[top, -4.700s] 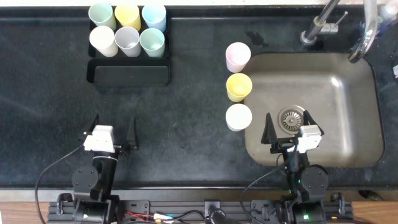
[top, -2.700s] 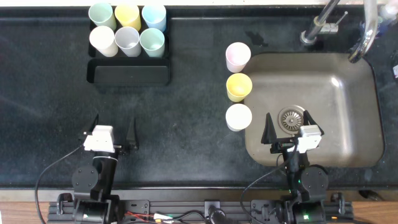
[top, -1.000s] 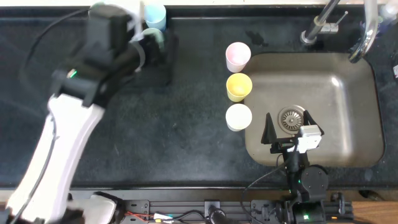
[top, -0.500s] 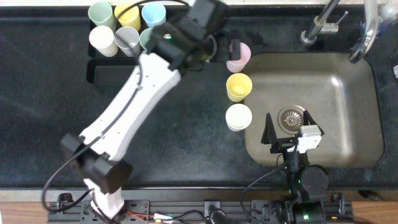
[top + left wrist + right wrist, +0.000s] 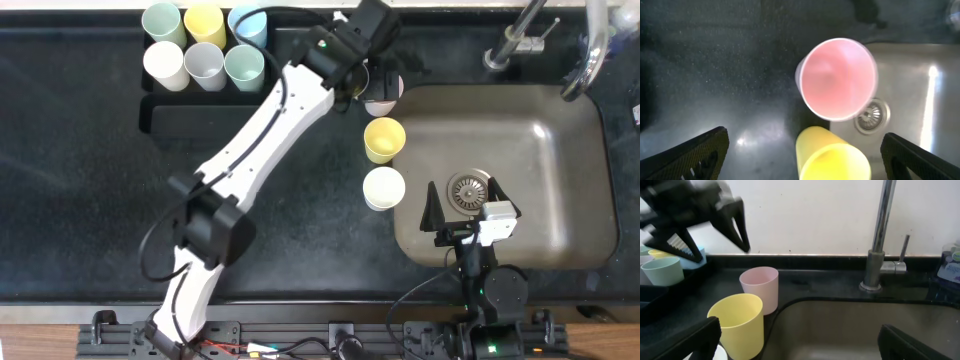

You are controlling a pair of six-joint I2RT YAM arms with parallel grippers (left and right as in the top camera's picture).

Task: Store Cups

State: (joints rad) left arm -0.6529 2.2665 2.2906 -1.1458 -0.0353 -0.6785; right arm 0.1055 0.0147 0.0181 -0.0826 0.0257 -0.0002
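Note:
Three loose cups stand in a row on the black counter by the sink's left rim: a pink cup (image 5: 386, 96), a yellow cup (image 5: 384, 139) and a white cup (image 5: 383, 188). My left gripper (image 5: 371, 73) hangs open above the pink cup (image 5: 837, 79), its fingers spread wide and holding nothing; the yellow cup (image 5: 832, 155) lies just beside. The right wrist view shows that left gripper (image 5: 700, 225) up above the pink cup (image 5: 760, 287) and yellow cup (image 5: 737, 322). My right gripper (image 5: 466, 205) rests open over the sink, holding nothing.
A black rack (image 5: 205, 121) at the back left holds several upright cups in two rows, its front strip bare. The steel sink (image 5: 560, 150) with a drain fills the right side, and a faucet (image 5: 520, 35) rises behind it. The left arm stretches diagonally across the counter.
The left arm swung from over the rack rightward to above the pink cup. The right arm and all the cups have stayed in place.

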